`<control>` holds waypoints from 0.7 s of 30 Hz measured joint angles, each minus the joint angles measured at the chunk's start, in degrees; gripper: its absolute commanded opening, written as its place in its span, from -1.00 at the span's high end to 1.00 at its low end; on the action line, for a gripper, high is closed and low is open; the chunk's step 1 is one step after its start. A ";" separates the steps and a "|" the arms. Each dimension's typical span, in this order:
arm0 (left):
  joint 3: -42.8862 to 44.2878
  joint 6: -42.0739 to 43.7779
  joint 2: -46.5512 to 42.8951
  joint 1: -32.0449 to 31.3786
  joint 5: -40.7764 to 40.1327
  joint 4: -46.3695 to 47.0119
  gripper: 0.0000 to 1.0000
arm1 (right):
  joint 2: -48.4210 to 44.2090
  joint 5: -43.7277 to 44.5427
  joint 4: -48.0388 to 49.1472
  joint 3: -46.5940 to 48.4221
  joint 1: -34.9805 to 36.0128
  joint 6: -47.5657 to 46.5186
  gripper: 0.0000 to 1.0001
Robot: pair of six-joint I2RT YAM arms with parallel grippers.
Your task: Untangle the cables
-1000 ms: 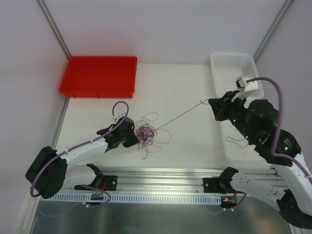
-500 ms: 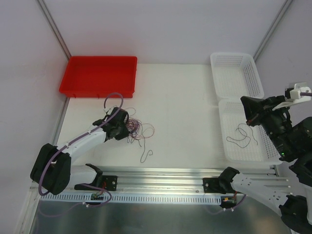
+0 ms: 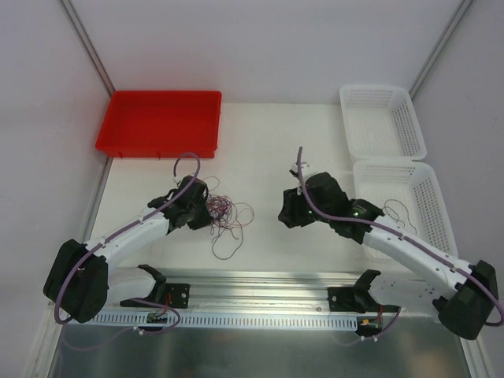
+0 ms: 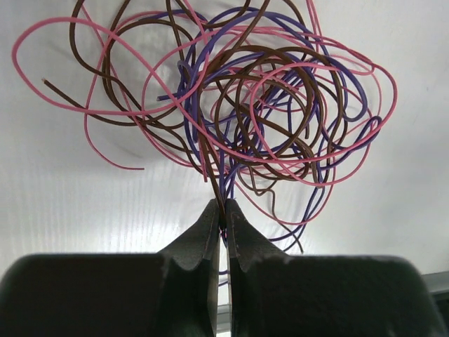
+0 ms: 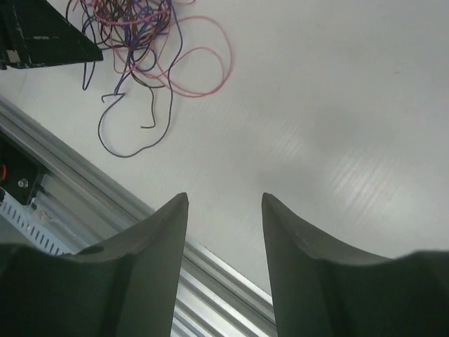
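The cables (image 4: 266, 119) (pink, purple, brown) are bunched on the counter (image 3: 268, 150), left of centre. Only the wrist view shows strands pinched by the left gripper (image 4: 223, 216). The right gripper (image 5: 224, 200) is held apart with fingers spread over bare counter, beside the front rail (image 3: 260, 282).

The overhead view looks down from behind; both wrist views face the table (image 3: 268, 150), all sharing the cables (image 3: 224, 214), the left wrist nearest.
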 measured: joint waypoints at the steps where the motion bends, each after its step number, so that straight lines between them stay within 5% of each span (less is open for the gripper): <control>1: -0.31 -0.11 -0.04 -0.57 0.31 0.15 1.00 | 2.43 -1.01 1.86 -1.20 0.74 0.79 0.00; 14: -0.81 -2.08 1.68 -5.92 1.68 2.16 1.00 | 27.87 -5.73 27.47 -2.84 6.93 9.88 0.01; 21: -0.81 -2.89 1.79 -5.95 1.70 2.86 1.00 | 35.67 -6.64 32.44 -3.32 7.48 12.96 0.22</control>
